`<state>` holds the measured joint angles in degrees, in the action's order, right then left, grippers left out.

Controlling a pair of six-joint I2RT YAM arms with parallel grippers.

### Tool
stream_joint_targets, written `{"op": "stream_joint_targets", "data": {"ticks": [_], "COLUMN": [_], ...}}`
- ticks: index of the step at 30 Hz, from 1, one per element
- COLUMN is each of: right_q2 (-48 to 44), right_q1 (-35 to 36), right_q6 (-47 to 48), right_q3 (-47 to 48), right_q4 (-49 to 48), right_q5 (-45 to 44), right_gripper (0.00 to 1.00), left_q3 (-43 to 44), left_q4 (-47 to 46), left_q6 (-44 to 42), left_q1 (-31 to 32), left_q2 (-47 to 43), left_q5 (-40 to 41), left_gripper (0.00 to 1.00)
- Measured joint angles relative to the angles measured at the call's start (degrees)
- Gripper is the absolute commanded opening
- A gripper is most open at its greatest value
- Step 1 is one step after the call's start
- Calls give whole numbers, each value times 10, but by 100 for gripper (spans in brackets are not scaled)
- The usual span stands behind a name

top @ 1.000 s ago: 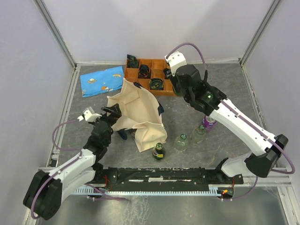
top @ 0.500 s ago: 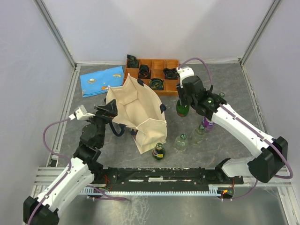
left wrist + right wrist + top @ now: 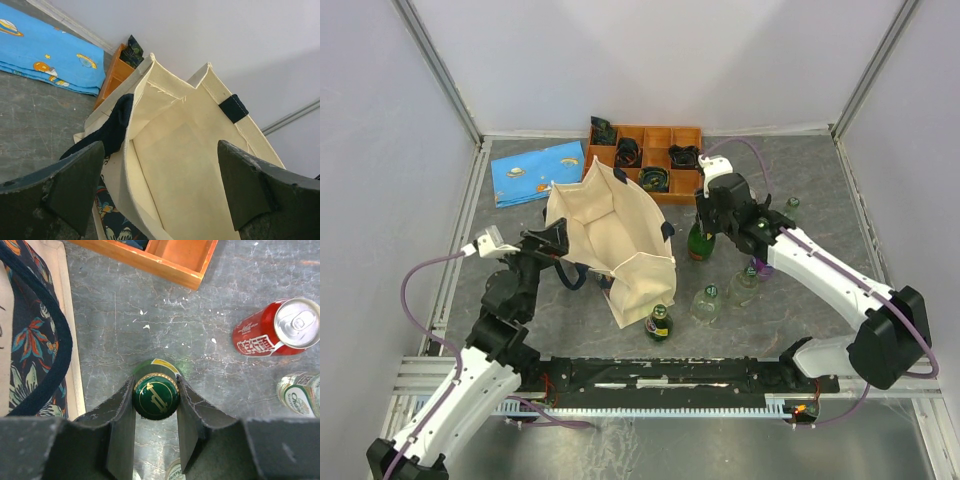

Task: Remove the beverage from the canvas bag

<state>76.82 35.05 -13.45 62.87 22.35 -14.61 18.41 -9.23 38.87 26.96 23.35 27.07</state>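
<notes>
Right gripper [image 3: 155,399]: I am seeing both fingers pressing on the neck of the green bottle [image 3: 155,392] just under its gold-printed cap, so it is gripping that bottle. The bottle is hanging or standing upright outside the canvas bag [image 3: 610,235], just beside the bag's right side. I cannot tell whether its base is touching the table [image 3: 820,170]. Left gripper [image 3: 160,170]: the fingers are spreading wide and holding nothing, and they are pointing into the bag's open mouth near the left rim, beside a navy handle [image 3: 112,130]. The bag is sitting open on the table between the two arms. Further out, a red can [image 3: 275,332] is sitting right of the held bottle. Two clear bottles [image 3: 708,303] and a purple can [image 3: 761,262] are standing nearer the arm bases. A second green bottle [image 3: 659,322] is standing by the bag's near corner. An orange tray [image 3: 690,135] and a blue pouch [image 3: 538,172] are lying behind the bag.
</notes>
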Motion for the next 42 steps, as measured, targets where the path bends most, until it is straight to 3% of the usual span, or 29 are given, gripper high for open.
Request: {"op": "stream_joint_targets", "data": {"ticks": [5, 11, 13, 14, 18, 27, 36, 40, 42], "right_q2": [7, 15, 18, 19, 19, 7, -90, -127, -143], "right_q1": [-2, -3, -3, -3, -3, -3, -7, -53, -109], "right_q6": [-3, -4, -4, -4, -14, -18, -3, 11, 13], "right_q3": [-32, -47, -47, -47, -50, -50, 8, 50, 57], "right_q4": [-28, -60, -65, -68, -80, -77, -23, -10, -4], "right_q5": [5, 1, -1, -1, -6, -14, -87, -115, -120], "right_gripper": [6, 30, 45, 58, 87, 95, 99, 99, 99], "left_q3": [16, 40, 47, 49, 54, 95, 182, 202, 203], "left_q4": [33, 84, 100, 105, 116, 146, 174, 178, 179], "left_q6": [-15, -43, -52, -57, -76, -125, -148, -150, -153], "left_q1": [0, 0, 0, 0, 0, 0, 0, 0, 0], "left_q2": [4, 25, 24, 22, 2, 1, 75, 88, 87], "left_q5": [13, 14, 19, 23, 35, 40, 23, 22, 21], "left_gripper": [99, 99, 99, 99, 99, 99, 99, 99, 99]}}
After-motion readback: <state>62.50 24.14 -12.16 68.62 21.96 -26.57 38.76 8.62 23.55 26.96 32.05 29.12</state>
